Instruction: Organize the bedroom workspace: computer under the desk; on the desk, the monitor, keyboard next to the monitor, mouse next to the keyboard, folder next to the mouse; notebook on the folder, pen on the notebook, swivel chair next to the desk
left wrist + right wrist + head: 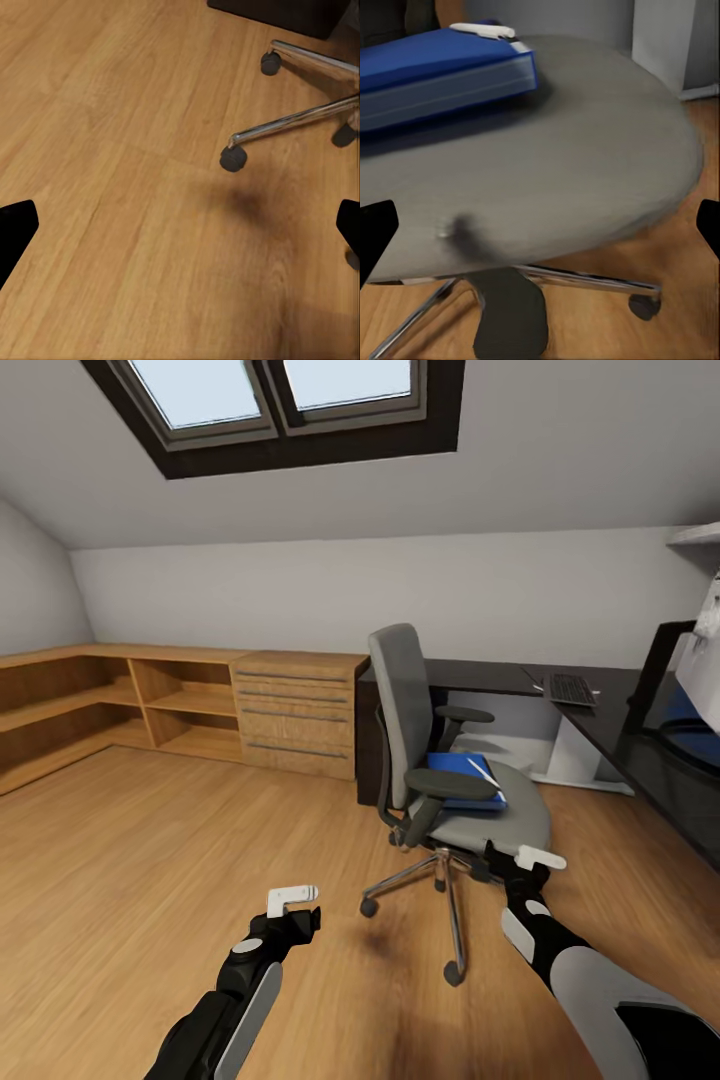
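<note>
Folder [466,779] lies on the swivel chair [440,760] seat – not yet on the desk [600,720] – both grippers wide, holding nothing.

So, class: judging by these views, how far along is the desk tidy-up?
Early. Done: the keyboard lies on the desk. In hand: nothing; the right gripper, open, is by the chair seat. Left: the folder and pen sit on the chair; the left gripper is open over floor.
</note>
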Tool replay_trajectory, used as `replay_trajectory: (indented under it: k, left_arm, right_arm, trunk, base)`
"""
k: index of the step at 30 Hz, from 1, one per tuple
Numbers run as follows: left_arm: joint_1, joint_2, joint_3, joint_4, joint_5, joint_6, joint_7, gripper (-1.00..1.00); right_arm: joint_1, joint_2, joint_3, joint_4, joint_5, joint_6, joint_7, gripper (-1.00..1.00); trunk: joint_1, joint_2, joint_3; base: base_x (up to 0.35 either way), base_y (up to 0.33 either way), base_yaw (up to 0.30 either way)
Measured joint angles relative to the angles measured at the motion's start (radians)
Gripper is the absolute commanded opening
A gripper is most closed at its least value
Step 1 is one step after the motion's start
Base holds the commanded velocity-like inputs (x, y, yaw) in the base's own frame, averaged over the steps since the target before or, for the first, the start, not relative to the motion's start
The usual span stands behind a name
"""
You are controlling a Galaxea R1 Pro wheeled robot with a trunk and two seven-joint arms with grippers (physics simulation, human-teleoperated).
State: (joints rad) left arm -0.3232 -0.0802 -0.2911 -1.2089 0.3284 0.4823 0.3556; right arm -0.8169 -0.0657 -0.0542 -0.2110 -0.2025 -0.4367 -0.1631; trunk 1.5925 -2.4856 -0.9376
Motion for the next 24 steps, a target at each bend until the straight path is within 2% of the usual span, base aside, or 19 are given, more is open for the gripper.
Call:
replay_trajectory:
  k: [10, 14, 15, 18, 24]
  left_arm:
    - [0.0, 0.0, 0.0, 0.0, -0.001, 0.0, 0.0, 1.0]
    - [0.0, 0.0, 0.0, 0.0, -0.002, 0.0, 0.0, 1.0]
    - [0.0, 0.001, 0.001, -0.001, -0.002, 0.0, 0.0, 1.0]
    - [0.0, 0.001, 0.001, -0.001, -0.002, 0.0, 0.0, 1.0]
    - [0.0, 0.001, 0.001, -0.001, -0.002, 0.0, 0.0, 1.0]
  right_arm:
    - [0.0, -0.001, -0.003, 0.0, -0.002, 0.002, -0.025, 1.0]
    - [0.0, -0.002, -0.013, 0.005, -0.018, 0.005, -0.028, 1.0]
    - [0.0, -0.002, -0.03, 0.01, -0.058, 0.007, -0.028, 1.0]
    - [0.0, -0.011, -0.041, 0.013, -0.129, 0.024, -0.025, 1.0]
    - [0.0, -0.025, -0.045, 0.014, -0.226, 0.069, -0.017, 1.0]
  trunk:
    - [0.0, 0.0, 0.011]
    - [0.0, 0.0, 0.015]
    - [0.0, 0.0, 0.016]
    - [0.0, 0.0, 0.019]
    - [0.0, 0.0, 0.026]
  base:
    - [0.0, 0.0, -0.197]
    - [0.0, 0.0, -0.197]
    - [0.0, 0.0, -0.197]
    - [0.0, 0.0, -0.198]
    - [0.0, 0.0, -0.198]
